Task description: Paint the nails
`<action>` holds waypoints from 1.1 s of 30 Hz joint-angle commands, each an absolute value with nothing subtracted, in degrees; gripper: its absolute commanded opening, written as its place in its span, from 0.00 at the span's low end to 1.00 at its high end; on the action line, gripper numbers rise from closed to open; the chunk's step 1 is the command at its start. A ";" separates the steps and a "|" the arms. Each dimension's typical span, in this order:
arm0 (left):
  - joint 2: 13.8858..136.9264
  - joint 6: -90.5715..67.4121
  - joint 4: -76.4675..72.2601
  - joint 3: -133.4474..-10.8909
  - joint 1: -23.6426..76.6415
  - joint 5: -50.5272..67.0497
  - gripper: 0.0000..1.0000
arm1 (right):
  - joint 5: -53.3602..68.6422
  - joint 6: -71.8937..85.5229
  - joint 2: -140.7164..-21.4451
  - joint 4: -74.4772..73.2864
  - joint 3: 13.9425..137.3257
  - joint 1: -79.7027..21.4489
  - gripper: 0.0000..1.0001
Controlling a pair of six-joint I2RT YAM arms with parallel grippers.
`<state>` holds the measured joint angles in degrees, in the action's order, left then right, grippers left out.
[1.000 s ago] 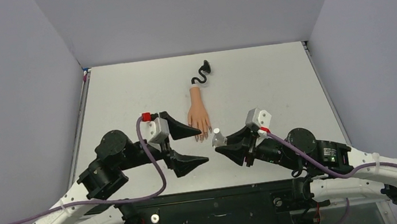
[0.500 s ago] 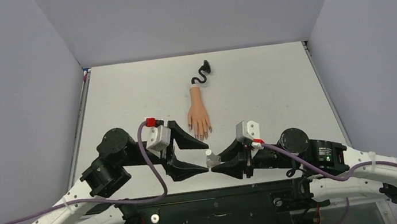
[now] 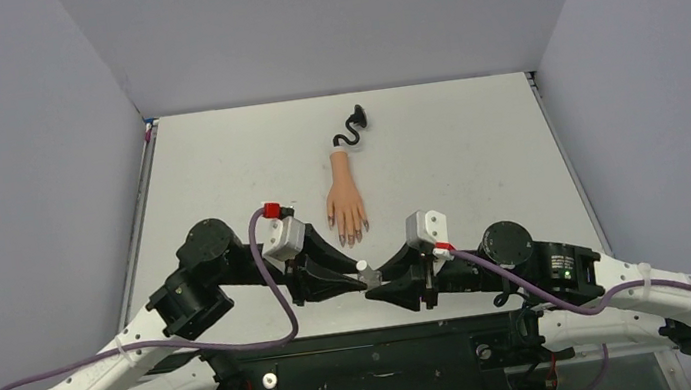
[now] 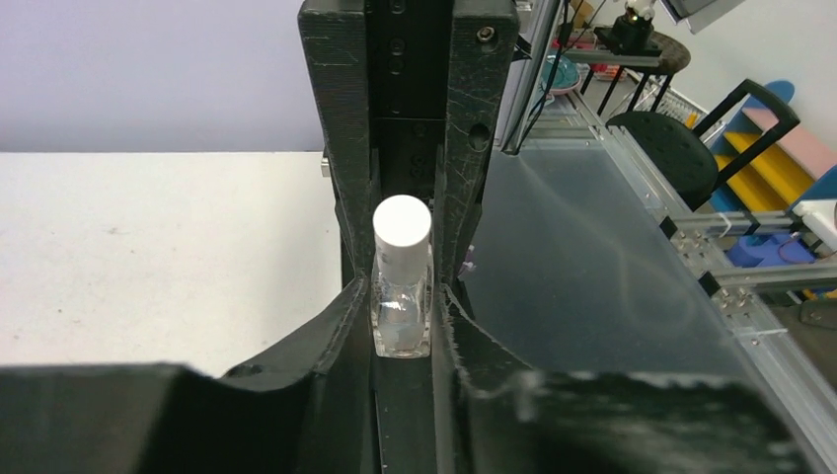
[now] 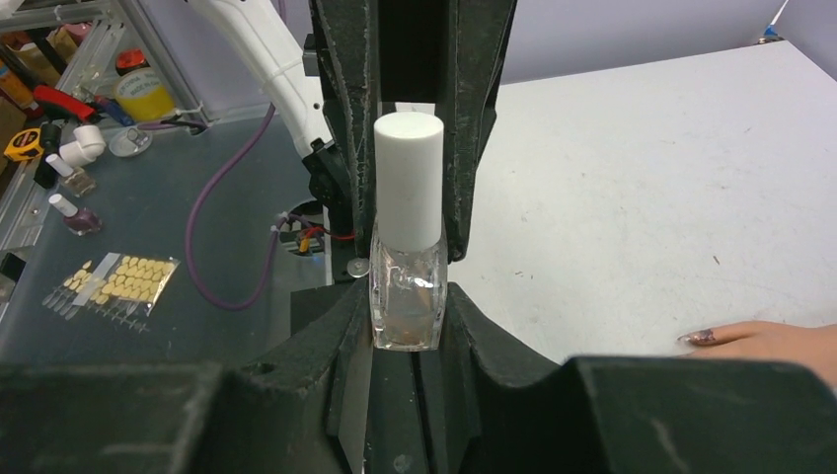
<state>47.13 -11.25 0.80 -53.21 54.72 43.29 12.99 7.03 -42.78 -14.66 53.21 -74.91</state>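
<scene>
The right gripper (image 5: 407, 318) has its jaws clamped on the glass body of the polish bottle (image 3: 364, 270). The left gripper (image 4: 402, 301) has its jaws closed against the bottle's glass body too. The bottle is held above the near edge of the desk (image 3: 465, 139). The nails (image 3: 352, 237) are at the fingertips of the mannequin hand (image 3: 346, 203). The hand lies flat mid-desk, just beyond both grippers.

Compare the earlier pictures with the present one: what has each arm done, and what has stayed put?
The right gripper, shut on the polish bottle, carried it left and toward the near edge. The left gripper, earlier open wide beside the mannequin hand, swung nearer to meet it and closed around the bottle. The mannequin hand and its nails have not moved.
</scene>
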 commanded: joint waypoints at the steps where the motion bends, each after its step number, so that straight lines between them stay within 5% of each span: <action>1: 47.54 -11.89 -3.12 -54.34 54.79 43.45 0.13 | 14.17 6.55 -43.14 -11.92 55.85 -74.62 0.00; 4: 47.59 -11.99 -2.88 -54.28 54.84 43.11 0.01 | 13.76 6.70 -43.01 -11.27 55.56 -74.64 0.00; 8: 47.07 -11.95 -2.40 -54.16 54.94 42.38 0.00 | 12.66 6.77 -42.66 -10.57 55.28 -74.62 0.02; 11: 46.10 -12.35 -3.07 -53.37 54.93 40.89 0.00 | 11.57 6.77 -42.39 -10.40 55.28 -74.60 0.33; 15: 44.96 -13.32 -4.95 -52.26 54.93 38.57 0.00 | 11.20 6.90 -41.94 -10.27 55.05 -74.62 0.45; 26: 44.51 -15.46 -9.01 -50.20 54.95 37.58 0.00 | 10.78 7.21 -40.73 -7.87 53.92 -74.62 0.42; 33: 44.16 -16.17 -10.49 -49.63 54.93 37.29 0.00 | 10.81 7.12 -41.46 -7.39 53.88 -74.57 0.27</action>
<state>44.97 -15.38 -5.50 -49.50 54.94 38.52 10.26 6.81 -41.41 -10.92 53.25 -74.59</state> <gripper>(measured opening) 0.186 0.294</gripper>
